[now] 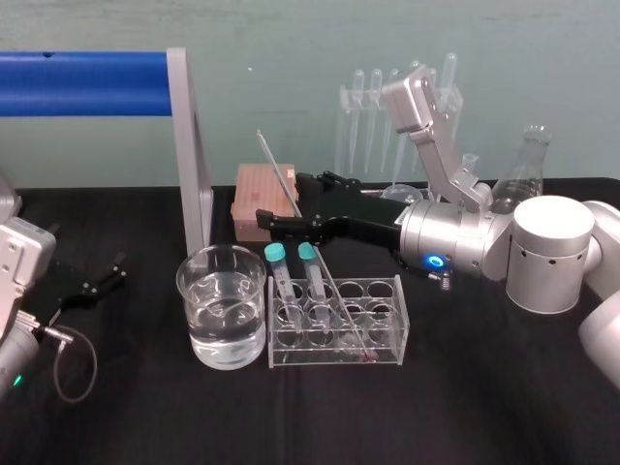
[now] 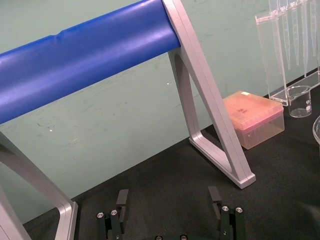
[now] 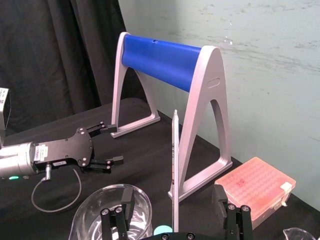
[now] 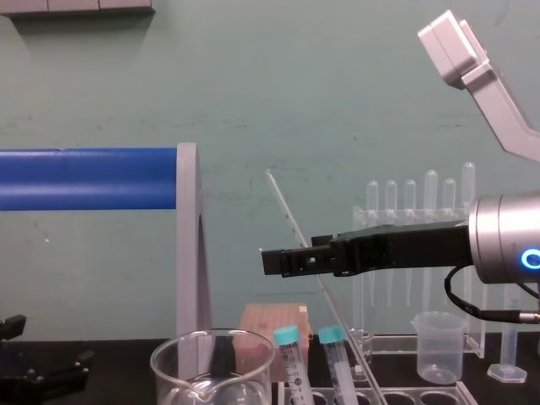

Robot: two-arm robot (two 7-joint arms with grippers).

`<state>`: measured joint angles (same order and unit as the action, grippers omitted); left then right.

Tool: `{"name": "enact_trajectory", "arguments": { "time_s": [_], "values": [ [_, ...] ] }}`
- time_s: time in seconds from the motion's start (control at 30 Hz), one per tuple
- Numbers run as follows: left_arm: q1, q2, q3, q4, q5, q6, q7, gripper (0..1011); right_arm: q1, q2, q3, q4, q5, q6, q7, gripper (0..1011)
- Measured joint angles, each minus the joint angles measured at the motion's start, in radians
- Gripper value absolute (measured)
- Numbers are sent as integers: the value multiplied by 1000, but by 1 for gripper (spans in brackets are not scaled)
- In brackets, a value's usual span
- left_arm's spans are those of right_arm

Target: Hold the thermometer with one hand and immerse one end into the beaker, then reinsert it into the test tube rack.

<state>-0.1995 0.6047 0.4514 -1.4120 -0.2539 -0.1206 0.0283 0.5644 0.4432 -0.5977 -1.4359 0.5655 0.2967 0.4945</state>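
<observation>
Clear glass, long and thin with small dark marks, the thermometer point(image 3: 175, 150) leans in the low clear plastic test tube rack point(image 1: 383, 334). Its lower end sits down among the holes and its top slants up toward the robot's left. We see the right arm's long black two-fingered end effector point(image 3: 173, 194) reaching across above the rack. Its fingers are spread wide, one on each side of the rod, and as far as we can tell they do not press on it. The wide clear glass beaker point(image 1: 221, 334) stands just beside the rack on its left, part filled with clear liquid, with nothing dipped in it.

We judge the task to be at one of its two ends. Either the grasp is about to be made, with lifting, dipping and returning all left, or the rod is already back in its rack; the scene does not tell us which. The left arm's black end effector point(image 3: 116, 143) sits parked low over the desk, well to the left, fingers apart and empty.

Two teal-capped tubes point(image 1: 276, 254) stand at the rack's left end. The desk point(image 1: 145, 417) is covered in black cloth. Behind the rack we see a salmon-pink tip box point(image 1: 254, 189), a clear acrylic pipette stand point(image 1: 363, 107) and a blue roller on a silver frame point(image 1: 87, 84), all before a pale green wall point(image 1: 291, 58)
</observation>
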Motion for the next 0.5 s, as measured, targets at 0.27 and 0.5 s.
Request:
{"name": "enact_trajectory", "arguments": {
  "time_s": [0.27, 0.5],
  "values": [
    [0, 0, 0, 0, 0, 0, 0, 1008, 0, -1, 0, 0, 0, 0, 0, 1003],
    [0, 0, 0, 0, 0, 0, 0, 1008, 1, -1, 0, 0, 0, 0, 1, 874]
  ]
}}
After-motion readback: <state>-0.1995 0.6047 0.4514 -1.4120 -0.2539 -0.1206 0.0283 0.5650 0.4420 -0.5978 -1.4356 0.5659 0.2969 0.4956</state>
